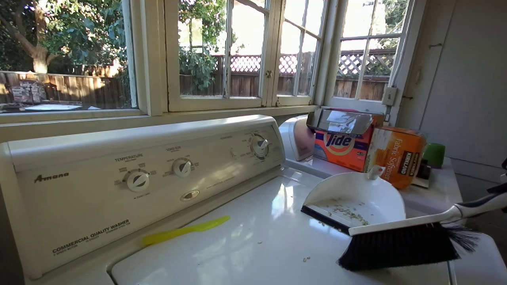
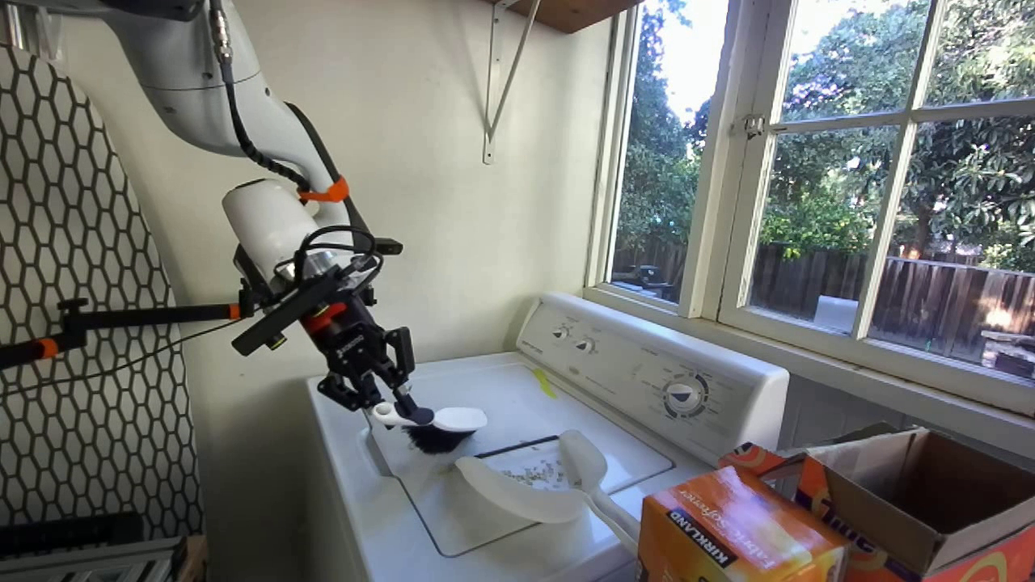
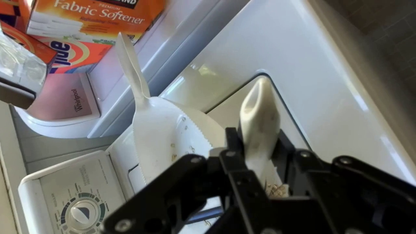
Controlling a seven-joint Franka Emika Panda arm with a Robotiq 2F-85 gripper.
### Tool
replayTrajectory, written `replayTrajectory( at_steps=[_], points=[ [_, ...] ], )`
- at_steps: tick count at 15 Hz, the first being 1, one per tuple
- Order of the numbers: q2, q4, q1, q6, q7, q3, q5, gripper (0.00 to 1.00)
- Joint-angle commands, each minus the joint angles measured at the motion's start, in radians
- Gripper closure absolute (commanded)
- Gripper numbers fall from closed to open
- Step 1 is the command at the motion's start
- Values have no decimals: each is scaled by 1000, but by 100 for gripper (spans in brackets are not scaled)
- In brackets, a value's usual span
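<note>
Lower right of the frame in an exterior view, brush is showing near dustpan, over washer lid; can't tell if it's touching the lid; gripper, left of centre in an exterior view, is clamping the brush handle, fingers tight on both sides; sweeping is looking mostly done, my judgement: bulk of crumbs is lying inside the dustpan; what's left: a few loose bits lying bottom centre on the lid, some more by the dark lip; yellow utensil is lying well apart, lower left of centre.
</note>
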State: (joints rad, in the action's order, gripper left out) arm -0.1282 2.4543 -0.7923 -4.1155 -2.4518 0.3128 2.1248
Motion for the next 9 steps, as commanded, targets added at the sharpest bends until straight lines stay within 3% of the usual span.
replayTrajectory(
  at_steps=[1,7,8,9],
  points=[
    [-6,-33,77,-50,-37,46,60,93],
    [-3,-50,145,-155,17,84,49,93],
    [17,-11,86,-106,35,-4,27,93],
    [20,-11,83,-104,41,-11,27,93]
  ],
)
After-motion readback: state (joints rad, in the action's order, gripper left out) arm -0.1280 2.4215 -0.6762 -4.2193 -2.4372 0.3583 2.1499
